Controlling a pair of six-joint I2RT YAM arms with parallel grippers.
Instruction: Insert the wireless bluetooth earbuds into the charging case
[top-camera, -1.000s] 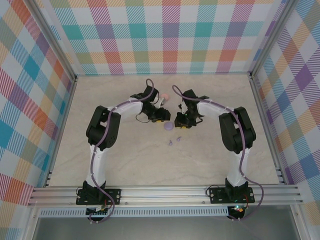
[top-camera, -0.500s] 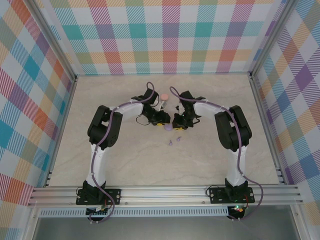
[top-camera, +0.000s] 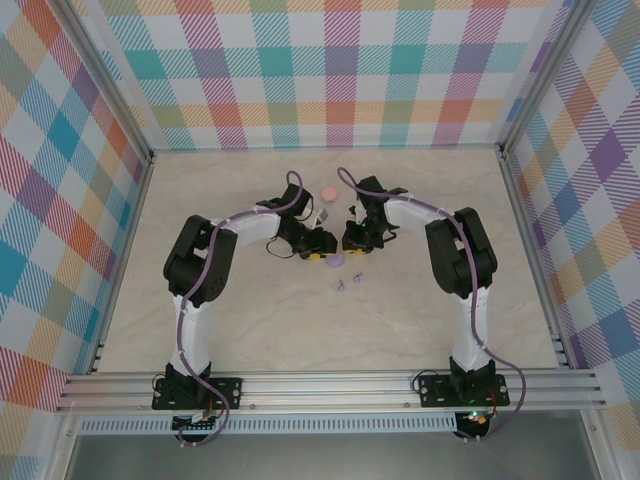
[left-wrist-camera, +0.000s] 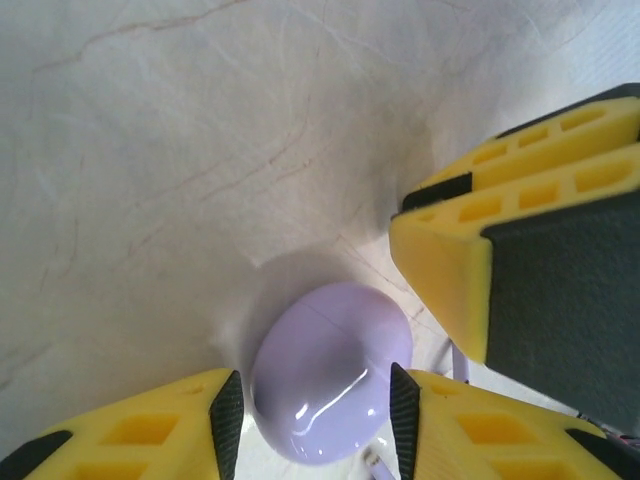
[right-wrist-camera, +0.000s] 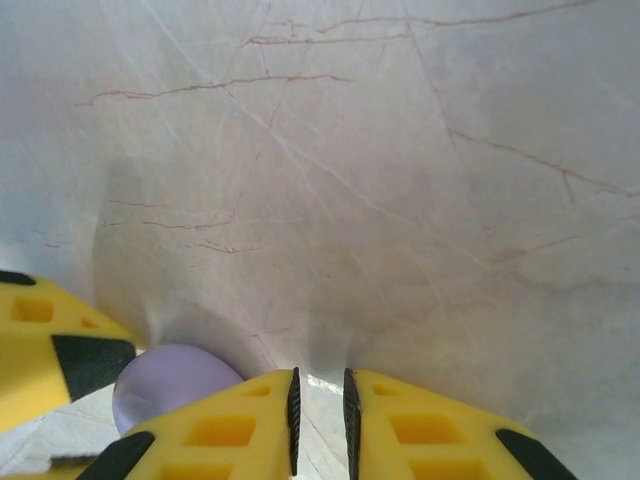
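A closed lilac charging case (top-camera: 336, 260) lies mid-table. In the left wrist view the case (left-wrist-camera: 325, 365) sits between the pads of my left gripper (left-wrist-camera: 312, 400), which is partly open, low over the table. My left gripper (top-camera: 322, 255) comes at it from the left. My right gripper (top-camera: 352, 243) hovers just right of the case. Its jaws (right-wrist-camera: 320, 400) are nearly together with nothing between them, and the case (right-wrist-camera: 165, 385) shows beside its left finger. Two tiny lilac earbuds (top-camera: 342, 287) (top-camera: 357, 277) lie loose on the table just in front of the case.
A pink round disc (top-camera: 327, 192) lies behind the grippers. The marble tabletop (top-camera: 250, 310) is ringed by checked walls, with an aluminium rail (top-camera: 320, 385) along the near edge.
Both grippers have drawn in on the lilac case, the left one coming down around it. The right gripper slid a little left and back. The earbuds have not moved.
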